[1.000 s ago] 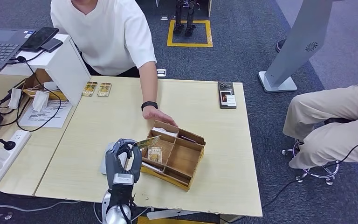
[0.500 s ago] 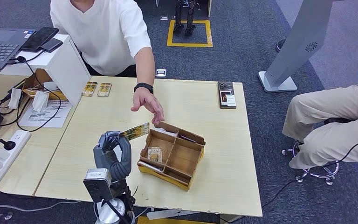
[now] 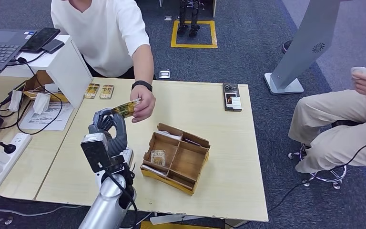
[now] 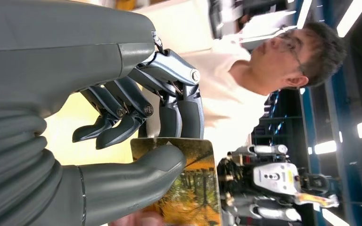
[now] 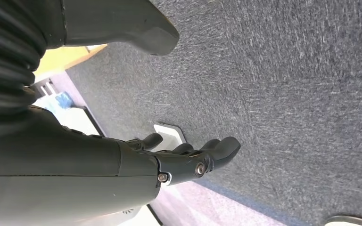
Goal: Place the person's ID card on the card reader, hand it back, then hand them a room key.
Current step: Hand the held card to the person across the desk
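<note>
My left hand (image 3: pixel 107 125) is raised over the table's left half and pinches a yellow picture card (image 3: pixel 126 108) between thumb and fingers. The person's hand (image 3: pixel 144 106) grips the same card at its far end. In the left wrist view the thumb (image 4: pixel 136 176) presses on the card (image 4: pixel 193 188), with the darker fingers behind it and the person's fingertips (image 4: pixel 136 219) at its edge. The white card reader (image 3: pixel 127 154) lies on the table beside my forearm. My right hand (image 5: pixel 188 157) hangs over grey carpet, fingers spread, holding nothing.
A wooden divided box (image 3: pixel 176 155) with a card inside stands at the table's middle front. Two more cards (image 3: pixel 99 90) lie at the back left, a phone (image 3: pixel 232 97) at the back right. Cables and a power strip (image 3: pixel 0 157) crowd the left side. A seated person's legs (image 3: pixel 338 124) are at right.
My left hand has lifted the card away from the wooden box, up and back toward the person. The person's hand left the box and took hold of the card.
</note>
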{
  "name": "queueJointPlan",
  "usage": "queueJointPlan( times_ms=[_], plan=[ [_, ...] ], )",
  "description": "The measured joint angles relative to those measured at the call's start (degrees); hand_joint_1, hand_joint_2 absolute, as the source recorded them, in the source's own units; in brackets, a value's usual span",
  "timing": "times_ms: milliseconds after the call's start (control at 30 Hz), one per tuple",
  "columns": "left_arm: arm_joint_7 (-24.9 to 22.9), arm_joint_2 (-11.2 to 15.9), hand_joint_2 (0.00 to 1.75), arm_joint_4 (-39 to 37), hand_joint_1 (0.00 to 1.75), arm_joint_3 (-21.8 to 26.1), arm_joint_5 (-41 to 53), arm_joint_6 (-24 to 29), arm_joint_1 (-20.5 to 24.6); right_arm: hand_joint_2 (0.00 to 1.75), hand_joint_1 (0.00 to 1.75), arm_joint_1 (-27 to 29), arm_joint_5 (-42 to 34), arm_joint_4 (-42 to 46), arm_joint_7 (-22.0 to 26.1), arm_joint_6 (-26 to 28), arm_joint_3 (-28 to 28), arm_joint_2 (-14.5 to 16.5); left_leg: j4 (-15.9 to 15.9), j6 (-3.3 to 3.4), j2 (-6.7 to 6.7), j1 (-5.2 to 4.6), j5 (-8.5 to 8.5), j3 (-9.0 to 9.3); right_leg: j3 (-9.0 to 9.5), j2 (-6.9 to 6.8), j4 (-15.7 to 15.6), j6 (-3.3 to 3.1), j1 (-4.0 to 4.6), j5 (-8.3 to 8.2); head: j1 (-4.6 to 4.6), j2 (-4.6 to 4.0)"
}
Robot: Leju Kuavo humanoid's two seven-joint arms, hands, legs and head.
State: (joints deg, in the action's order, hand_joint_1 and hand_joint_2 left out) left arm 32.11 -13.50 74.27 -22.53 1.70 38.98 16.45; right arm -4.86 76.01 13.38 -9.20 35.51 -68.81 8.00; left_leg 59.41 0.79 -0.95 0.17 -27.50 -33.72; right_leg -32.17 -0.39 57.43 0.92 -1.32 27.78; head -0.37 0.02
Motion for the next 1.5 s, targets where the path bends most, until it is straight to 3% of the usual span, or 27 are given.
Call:
queueJointPlan(
  times_ms=[200, 467, 500, 600, 633, 733, 833, 967, 1367, 1500],
  plan=[
    [-2.3, -1.2, 1.75, -9.2, 1.75, 8.1, 22.9, 1.0, 3.7, 1.75, 0.00, 0.0, 0.9, 0.0, -0.8, -1.0, 0.9, 0.0, 0.0, 0.00, 0.01, 0.00, 0.00, 0.00, 0.00, 0.03, 0.0, 0.00, 0.00, 0.00, 0.00, -0.02],
    [-2.9, -2.7, 1.75, -13.6, 1.75, 14.2, 28.1, 1.1, 4.5, 1.75, 0.00, 0.0, 1.0, 0.0, -1.1, -1.2, 1.1, 0.0, 0.0, 0.00, 0.03, 0.00, -0.01, -0.02, -0.05, 0.07, 0.0, -0.01, 0.00, 0.01, 0.00, -0.01],
    [-3.2, -2.9, 1.75, -13.8, 1.51, 14.8, 30.8, 1.1, 4.5, 1.75, 0.00, 0.0, 1.0, 0.0, -1.1, -1.3, 1.1, 0.0, 0.0, 0.00, 0.03, 0.00, -0.01, -0.02, -0.05, 0.07, 0.0, -0.01, 0.00, 0.01, 0.00, -0.01],
    [-4.3, -4.1, 1.75, -13.9, 0.20, 18.0, 45.3, 1.2, 4.5, 1.75, 0.00, 0.0, 1.4, 0.0, -1.3, -1.6, 1.2, 0.0, 0.0, 0.00, 0.03, 0.00, -0.01, -0.03, -0.05, 0.07, 0.0, -0.01, 0.00, 0.01, 0.00, -0.01],
    [-4.6, -4.6, 1.75, -13.9, 0.00, 19.2, 49.6, 1.2, 4.5, 1.75, 0.00, 0.0, 1.4, 0.0, -1.3, -1.7, 1.3, 0.0, 0.0, 0.00, 0.03, 0.00, -0.01, -0.03, -0.05, 0.07, 0.0, -0.01, 0.00, 0.01, 0.00, -0.02],
    [-5.1, -5.4, 1.75, -13.8, 0.00, 21.5, 55.3, 1.2, 4.2, 1.75, 0.00, 0.0, 1.5, 0.0, -1.5, -2.1, 1.6, 0.0, 0.0, 0.00, 0.03, 0.00, -0.01, -0.03, -0.04, 0.07, 0.0, 0.00, 0.00, 0.01, 0.01, -0.02],
    [-4.7, -5.6, 1.75, -13.4, 0.00, 22.2, 54.1, 1.2, 4.0, 1.75, 0.00, 0.0, 1.5, 0.0, -1.5, -2.1, 1.8, -0.1, 0.0, 0.00, 0.02, 0.00, 0.00, -0.03, -0.04, 0.05, 0.0, 0.00, 0.00, 0.01, 0.00, -0.02],
    [-2.2, -5.6, 0.00, -12.3, 0.00, 22.2, 45.9, 1.2, 3.6, 1.75, 0.00, 0.0, 1.1, 0.0, -1.4, -1.9, 1.9, -0.1, 0.0, 0.00, 0.02, 0.00, 0.00, -0.03, -0.04, 0.05, 0.0, -0.01, 0.01, 0.01, -0.01, -0.02],
    [3.3, -5.4, 0.00, -6.4, 0.00, 21.9, 33.7, 1.2, 1.4, 1.75, 0.00, 0.0, -0.2, 0.0, -1.2, -1.2, 1.9, -0.1, 0.0, 0.00, 0.01, 0.01, 0.00, -0.04, -0.04, 0.04, 0.0, 0.00, 0.00, 0.01, -0.01, 0.00],
    [5.6, -5.1, 1.75, -3.2, 0.00, 21.7, 26.2, 1.2, 0.0, 1.75, 0.00, 0.1, -0.9, 0.0, -1.2, -0.6, 1.9, 0.0, 0.0, 0.00, 0.02, 0.01, 0.00, -0.03, -0.04, 0.05, 0.0, -0.01, 0.01, 0.01, -0.01, 0.00]
  ],
)
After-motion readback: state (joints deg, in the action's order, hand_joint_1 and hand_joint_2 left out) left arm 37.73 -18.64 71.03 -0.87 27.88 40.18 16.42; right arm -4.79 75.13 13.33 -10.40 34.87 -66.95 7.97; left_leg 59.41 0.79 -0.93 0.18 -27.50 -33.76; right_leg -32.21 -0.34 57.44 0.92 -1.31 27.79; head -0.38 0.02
